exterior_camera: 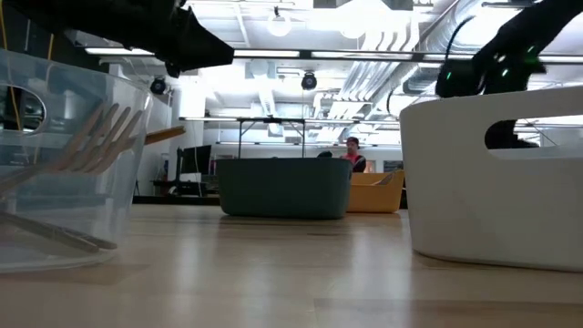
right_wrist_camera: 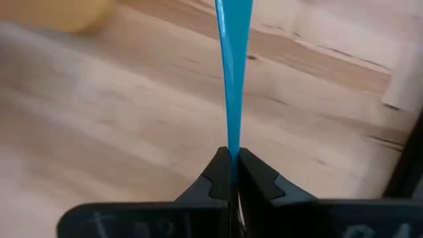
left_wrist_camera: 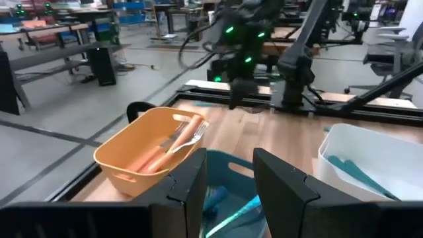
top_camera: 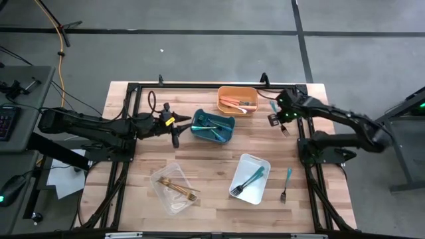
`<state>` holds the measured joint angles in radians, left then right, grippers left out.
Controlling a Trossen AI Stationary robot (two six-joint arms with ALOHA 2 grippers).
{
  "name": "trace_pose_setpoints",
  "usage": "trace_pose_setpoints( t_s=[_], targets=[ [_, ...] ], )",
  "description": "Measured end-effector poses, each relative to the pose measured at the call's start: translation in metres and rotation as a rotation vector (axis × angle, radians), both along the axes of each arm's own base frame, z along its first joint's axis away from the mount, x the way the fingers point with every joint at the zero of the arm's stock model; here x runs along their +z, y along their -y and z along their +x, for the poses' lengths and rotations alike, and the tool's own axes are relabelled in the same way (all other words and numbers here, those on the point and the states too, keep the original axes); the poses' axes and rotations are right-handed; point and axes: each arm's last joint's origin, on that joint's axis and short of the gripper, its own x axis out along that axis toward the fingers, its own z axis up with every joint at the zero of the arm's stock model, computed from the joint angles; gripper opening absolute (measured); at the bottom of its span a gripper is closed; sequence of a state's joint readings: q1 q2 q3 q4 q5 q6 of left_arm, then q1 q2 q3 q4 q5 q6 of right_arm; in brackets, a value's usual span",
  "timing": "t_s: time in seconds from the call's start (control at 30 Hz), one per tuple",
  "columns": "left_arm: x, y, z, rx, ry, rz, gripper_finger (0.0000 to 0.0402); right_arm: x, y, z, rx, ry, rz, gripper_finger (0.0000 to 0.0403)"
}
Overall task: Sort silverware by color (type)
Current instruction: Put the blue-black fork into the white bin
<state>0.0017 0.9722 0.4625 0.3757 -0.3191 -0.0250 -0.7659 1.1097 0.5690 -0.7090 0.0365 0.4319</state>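
Standing by the desk (top_camera: 219, 149), I watched the right gripper (right_wrist_camera: 232, 173) near the orange bin (top_camera: 237, 99), just off its far side from the teal bin. Its fingers (right_wrist_camera: 215, 178) were clenched on the teal-handled fork (right_wrist_camera: 232, 73): the thin blue handle ran out straight from between the two pads, pinched at its end, with the wood of the desk behind it. From above, the fork (top_camera: 283, 127) showed just beside that gripper (top_camera: 277, 117), its tines pointing away from the orange bin.

The left gripper (top_camera: 178, 126) hung right at the edge of the teal bin (top_camera: 212, 126), on the side away from the orange bin. Its fingers (left_wrist_camera: 188, 188) stood apart with nothing between them, and teal pieces (left_wrist_camera: 231, 215) lay in the bin below.

Salmon-handled silverware (top_camera: 236, 103) lay in the orange bin. Two teal pieces (top_camera: 249, 179) lay in the white bin (top_camera: 250, 178), which sat well apart from the orange bin, toward the front edge of the desk. Another teal fork (top_camera: 286, 182) lay on the bare wood just beside the white bin. Gold forks (top_camera: 179, 188) rested in the clear bin (top_camera: 174, 188), in front of the teal bin.
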Motion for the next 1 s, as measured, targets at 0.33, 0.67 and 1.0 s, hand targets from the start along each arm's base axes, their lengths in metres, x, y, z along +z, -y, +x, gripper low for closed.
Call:
trace_pose_setpoints(
  t_s=[0.33,0.67,1.0],
  targets=[
    [0.002,0.0,0.0,0.004,0.019,0.001,0.0115,0.064,-0.051,0.0,0.106,0.397,-0.373,0.0001],
    [0.003,0.001,0.001,-0.035,0.045,-0.037,0.0115,0.088,-0.089,0.053,0.352,0.656,-0.659,0.0001],
    [0.015,0.006,0.002,-0.219,0.162,-0.011,0.0115,0.07,-0.118,0.138,0.658,0.941,-0.831,0.0001]
  ],
)
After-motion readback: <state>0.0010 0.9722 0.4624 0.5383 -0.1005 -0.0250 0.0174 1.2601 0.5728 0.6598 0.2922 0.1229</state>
